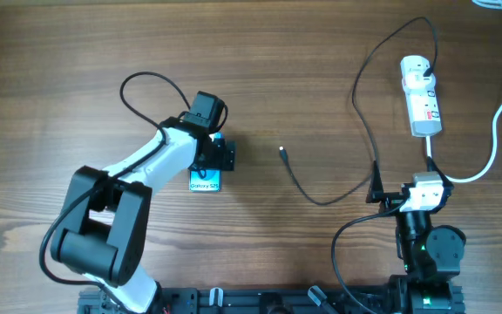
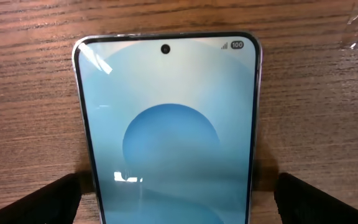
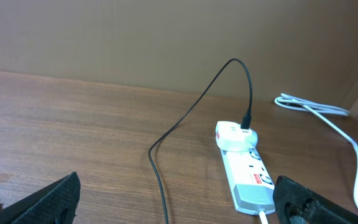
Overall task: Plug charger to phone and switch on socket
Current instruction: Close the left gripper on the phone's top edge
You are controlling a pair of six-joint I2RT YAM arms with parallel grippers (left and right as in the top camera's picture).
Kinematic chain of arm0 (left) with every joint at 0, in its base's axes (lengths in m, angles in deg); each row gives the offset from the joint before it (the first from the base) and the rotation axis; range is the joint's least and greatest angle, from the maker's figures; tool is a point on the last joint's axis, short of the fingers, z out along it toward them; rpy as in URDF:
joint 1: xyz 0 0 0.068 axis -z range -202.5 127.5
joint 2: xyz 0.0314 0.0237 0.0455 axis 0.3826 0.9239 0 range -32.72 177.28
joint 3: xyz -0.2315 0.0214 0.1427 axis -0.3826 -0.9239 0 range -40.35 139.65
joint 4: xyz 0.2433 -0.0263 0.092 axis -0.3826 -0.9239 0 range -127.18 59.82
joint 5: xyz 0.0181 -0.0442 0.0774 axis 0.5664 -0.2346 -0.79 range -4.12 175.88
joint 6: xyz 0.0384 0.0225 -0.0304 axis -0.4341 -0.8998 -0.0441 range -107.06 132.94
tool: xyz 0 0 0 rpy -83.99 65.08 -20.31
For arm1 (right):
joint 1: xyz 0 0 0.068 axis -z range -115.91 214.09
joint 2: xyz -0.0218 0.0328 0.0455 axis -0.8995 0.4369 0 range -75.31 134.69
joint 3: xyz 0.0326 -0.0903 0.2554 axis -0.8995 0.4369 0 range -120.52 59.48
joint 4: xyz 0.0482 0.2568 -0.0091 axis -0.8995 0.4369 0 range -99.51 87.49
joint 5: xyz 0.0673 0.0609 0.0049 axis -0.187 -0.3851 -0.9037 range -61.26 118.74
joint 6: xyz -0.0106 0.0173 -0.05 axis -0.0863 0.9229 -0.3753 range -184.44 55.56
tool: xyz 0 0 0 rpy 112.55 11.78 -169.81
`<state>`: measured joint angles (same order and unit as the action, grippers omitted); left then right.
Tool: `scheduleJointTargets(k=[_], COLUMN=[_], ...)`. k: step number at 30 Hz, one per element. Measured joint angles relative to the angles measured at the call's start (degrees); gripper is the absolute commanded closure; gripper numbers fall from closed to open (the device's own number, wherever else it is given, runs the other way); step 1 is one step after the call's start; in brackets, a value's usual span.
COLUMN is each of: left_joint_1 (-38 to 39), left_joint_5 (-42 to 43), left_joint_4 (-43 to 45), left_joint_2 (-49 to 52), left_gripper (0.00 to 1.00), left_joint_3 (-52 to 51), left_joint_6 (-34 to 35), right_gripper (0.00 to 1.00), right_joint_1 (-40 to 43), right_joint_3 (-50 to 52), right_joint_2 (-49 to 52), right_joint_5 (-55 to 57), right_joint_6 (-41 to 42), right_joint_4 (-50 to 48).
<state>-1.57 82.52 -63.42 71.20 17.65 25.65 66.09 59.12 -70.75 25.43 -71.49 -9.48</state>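
The phone point(image 1: 205, 180) lies flat on the table with its cyan screen up; only its "Galaxy S25" end shows in the overhead view, the rest hidden under my left gripper point(image 1: 212, 155). In the left wrist view the phone point(image 2: 166, 124) fills the frame, and my left gripper point(image 2: 176, 202) is open with a finger on each side, not touching it. The charger cable point(image 1: 321, 196) runs from its connector tip point(image 1: 282, 152) round to the white plug on the socket point(image 1: 420, 96). My right gripper point(image 3: 179, 202) is open and empty, short of the socket point(image 3: 246, 177) and over the cable point(image 3: 160, 180).
A thick white lead point(image 1: 495, 131) runs from the socket's near end off to the far right; it also shows in the right wrist view point(image 3: 319, 112). The right arm base point(image 1: 425, 244) sits at the front right. A brown wall point(image 3: 166, 37) stands behind the table.
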Motion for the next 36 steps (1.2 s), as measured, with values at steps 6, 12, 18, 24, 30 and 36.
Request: scheduleJointTargets(k=[6,12,18,24,30,36], left_joint_1=[0.1,0.1,0.1,-0.1,-0.2,-0.2], left_joint_5=[-0.2,-0.4,-0.7,-0.7,-0.6,-0.5], left_joint_4=[-0.7,-0.8,-0.7,-0.6,-0.6,-1.4], left_joint_2=[0.5,0.8,0.8,0.8,0.8,0.9], left_gripper=[0.0,0.02,0.12,0.24,0.4,0.46], left_joint_3=[0.5,0.9,0.9,0.9,0.9,1.4], left_joint_6=[0.0,2.0,3.3,3.3,3.3,3.5], right_gripper=[0.0,0.0,0.0,0.0,0.0,0.0], right_joint_1=[0.0,0.0,0.0,0.0,0.0,0.0], right_joint_3=[0.0,0.0,0.0,0.0,0.0,0.0], right_joint_2=[0.0,0.0,0.0,0.0,0.0,0.0], right_joint_5=[0.0,0.0,0.0,0.0,0.0,0.0], right_joint_6=[0.0,0.0,0.0,0.0,0.0,0.0], right_joint_4=[0.0,0.0,0.0,0.0,0.0,0.0])
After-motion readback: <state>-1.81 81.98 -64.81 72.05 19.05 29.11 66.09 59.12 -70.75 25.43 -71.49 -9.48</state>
